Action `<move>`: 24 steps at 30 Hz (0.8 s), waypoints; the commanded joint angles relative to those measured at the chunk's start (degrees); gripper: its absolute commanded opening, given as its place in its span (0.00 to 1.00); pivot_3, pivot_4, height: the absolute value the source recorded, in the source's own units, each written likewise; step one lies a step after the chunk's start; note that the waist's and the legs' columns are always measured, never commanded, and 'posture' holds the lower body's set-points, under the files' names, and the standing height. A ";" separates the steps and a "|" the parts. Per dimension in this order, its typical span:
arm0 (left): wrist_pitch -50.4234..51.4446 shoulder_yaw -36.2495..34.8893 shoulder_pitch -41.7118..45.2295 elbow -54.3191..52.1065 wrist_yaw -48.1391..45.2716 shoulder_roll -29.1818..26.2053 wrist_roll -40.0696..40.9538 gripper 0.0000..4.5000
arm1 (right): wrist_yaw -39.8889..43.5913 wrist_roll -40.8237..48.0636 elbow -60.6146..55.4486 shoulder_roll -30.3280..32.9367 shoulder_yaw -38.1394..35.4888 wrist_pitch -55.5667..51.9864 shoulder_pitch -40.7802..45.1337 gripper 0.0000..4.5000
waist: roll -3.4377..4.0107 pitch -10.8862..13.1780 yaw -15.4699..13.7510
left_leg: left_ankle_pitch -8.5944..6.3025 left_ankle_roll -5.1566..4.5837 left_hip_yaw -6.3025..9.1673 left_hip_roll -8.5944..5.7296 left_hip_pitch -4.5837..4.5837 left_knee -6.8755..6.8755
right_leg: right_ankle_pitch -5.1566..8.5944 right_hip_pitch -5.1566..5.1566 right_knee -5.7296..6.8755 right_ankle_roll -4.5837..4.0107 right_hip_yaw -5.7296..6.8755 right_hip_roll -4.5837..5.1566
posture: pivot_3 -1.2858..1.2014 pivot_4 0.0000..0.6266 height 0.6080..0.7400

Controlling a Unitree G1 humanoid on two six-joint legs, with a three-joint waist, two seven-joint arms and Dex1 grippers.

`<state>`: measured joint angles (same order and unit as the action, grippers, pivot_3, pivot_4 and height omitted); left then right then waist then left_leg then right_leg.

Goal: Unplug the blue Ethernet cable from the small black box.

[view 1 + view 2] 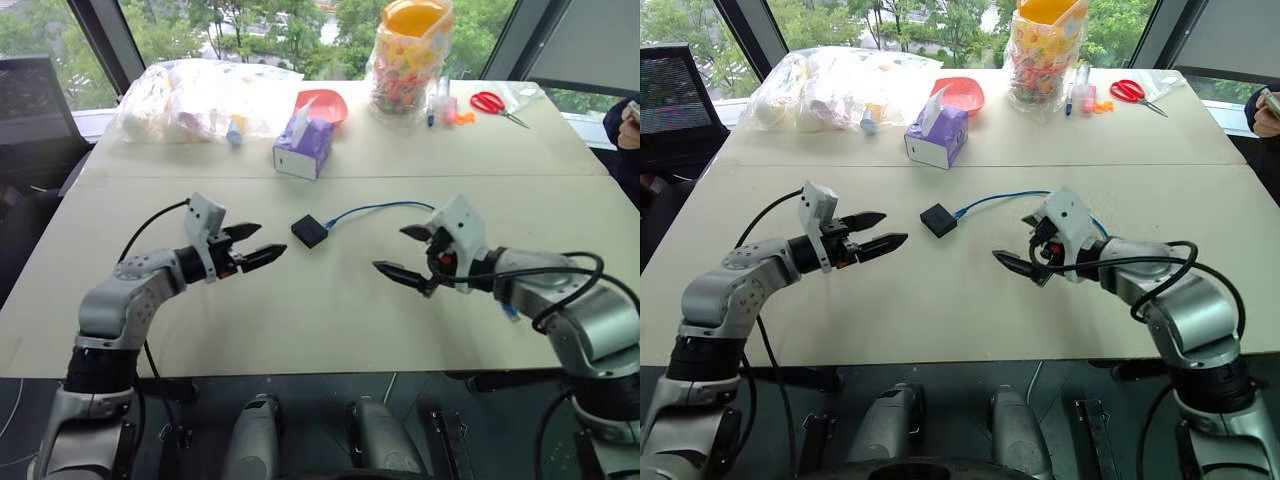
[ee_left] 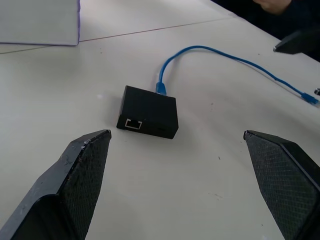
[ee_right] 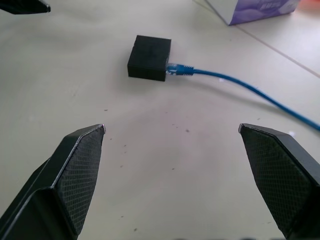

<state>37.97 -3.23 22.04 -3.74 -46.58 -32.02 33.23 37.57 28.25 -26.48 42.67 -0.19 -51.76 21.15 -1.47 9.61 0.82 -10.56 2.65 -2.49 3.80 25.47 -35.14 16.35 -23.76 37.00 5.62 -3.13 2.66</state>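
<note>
Looking along the right hand (image 3: 172, 175), two black textured fingers (image 3: 75, 170) spread wide apart, nothing between them. Beyond, on a pale worktop (image 3: 165, 150) speckled with small dark flecks, a small black box (image 3: 149, 57) lying flat. Plugged into its side, a blue Ethernet cable (image 3: 240, 85), plug (image 3: 179, 69) seated, cord curving away across the surface. Past the box, a corner of a purple tissue box (image 3: 255, 10). Black tip of the left hand (image 3: 25, 6) at one corner.
</note>
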 commanded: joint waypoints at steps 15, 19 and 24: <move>-1.95 -0.90 -0.27 -3.03 -0.82 0.53 -0.11 0.99 | 12.88 -9.44 12.86 4.06 12.05 7.74 15.53 1.00 | 0.01 0.01 -0.03 | 0.00 0.00 -0.04 0.00 0.00 -0.08 | -0.01 -0.01 0.09 0.02 -0.01 0.00 | 0.52 0.24 0.96; -2.38 -1.12 -0.43 -3.15 0.10 1.12 -0.29 0.99 | 18.88 -14.18 18.19 4.74 17.26 13.89 20.45 1.00 | 0.01 0.01 0.09 | 0.00 0.00 -0.05 0.00 -0.02 -0.10 | -0.01 -0.02 0.10 0.02 -0.01 0.00 | 0.52 0.24 0.96; -2.07 -0.63 -0.25 -4.04 1.12 1.66 -0.27 0.99 | 27.21 -21.70 34.68 1.62 23.81 23.79 31.16 1.00 | 0.04 0.03 0.15 | 0.01 0.00 -0.07 0.00 -0.02 -0.11 | -0.02 -0.03 0.12 0.04 -0.02 -0.01 | 0.52 0.24 0.96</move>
<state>36.70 -3.11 21.04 -5.45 -45.71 -30.28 32.91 61.79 9.97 2.06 45.62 22.32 -32.74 47.24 -1.44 9.64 0.96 -10.55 2.65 -2.58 3.81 25.45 -35.25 16.33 -23.81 37.13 5.66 -3.15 2.65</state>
